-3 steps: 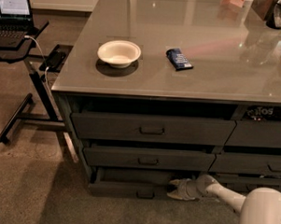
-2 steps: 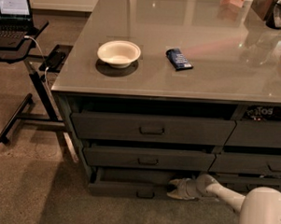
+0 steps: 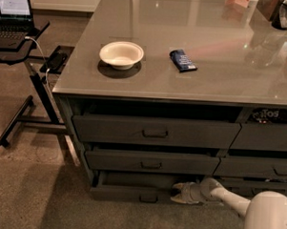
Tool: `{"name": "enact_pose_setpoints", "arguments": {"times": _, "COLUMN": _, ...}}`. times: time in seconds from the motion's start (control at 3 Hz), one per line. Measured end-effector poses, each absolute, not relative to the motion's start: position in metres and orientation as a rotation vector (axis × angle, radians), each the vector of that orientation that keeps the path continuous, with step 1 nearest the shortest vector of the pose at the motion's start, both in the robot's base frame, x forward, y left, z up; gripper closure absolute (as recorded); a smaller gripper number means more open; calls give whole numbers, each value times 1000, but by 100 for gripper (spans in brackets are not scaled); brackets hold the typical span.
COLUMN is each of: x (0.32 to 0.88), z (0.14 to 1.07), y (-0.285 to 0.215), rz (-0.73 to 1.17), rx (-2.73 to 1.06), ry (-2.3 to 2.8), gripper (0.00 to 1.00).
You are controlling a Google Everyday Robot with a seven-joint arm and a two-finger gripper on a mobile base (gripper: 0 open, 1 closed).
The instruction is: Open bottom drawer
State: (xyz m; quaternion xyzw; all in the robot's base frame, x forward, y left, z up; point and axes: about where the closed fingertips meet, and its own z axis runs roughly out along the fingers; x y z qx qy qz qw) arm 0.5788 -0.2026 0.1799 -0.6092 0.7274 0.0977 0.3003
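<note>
The bottom drawer (image 3: 130, 192) is the lowest, slimmest dark-grey front of the left stack, with a small central pull handle (image 3: 149, 199). It stands pulled out a little, and a strip of its dark flat interior (image 3: 136, 178) shows behind the front. My gripper (image 3: 177, 193) is low at the right end of this drawer, right of the handle, at the drawer's front edge. The pale forearm (image 3: 230, 200) reaches in from the lower right. Whether the gripper touches the drawer is unclear.
Two taller drawers (image 3: 154, 132) (image 3: 151, 162) sit above, both slightly out. A right-hand stack of drawers (image 3: 264, 136) adjoins. On the grey countertop (image 3: 222, 67) are a white bowl (image 3: 121, 54) and a blue packet (image 3: 182, 60). A laptop stand (image 3: 28, 82) is at the left on the carpet.
</note>
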Motion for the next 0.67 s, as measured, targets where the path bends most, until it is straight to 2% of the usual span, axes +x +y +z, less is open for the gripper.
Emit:
{"name": "enact_pose_setpoints", "arguments": {"times": 0.33, "x": 581, "z": 156, "y": -214, "rz": 292, "rx": -1607, "ry": 1987, "gripper": 12}}
{"name": "enact_pose_setpoints", "arguments": {"times": 0.67, "x": 581, "z": 157, "y": -214, "rz": 293, "rx": -1607, "ry": 1989, "gripper": 11}}
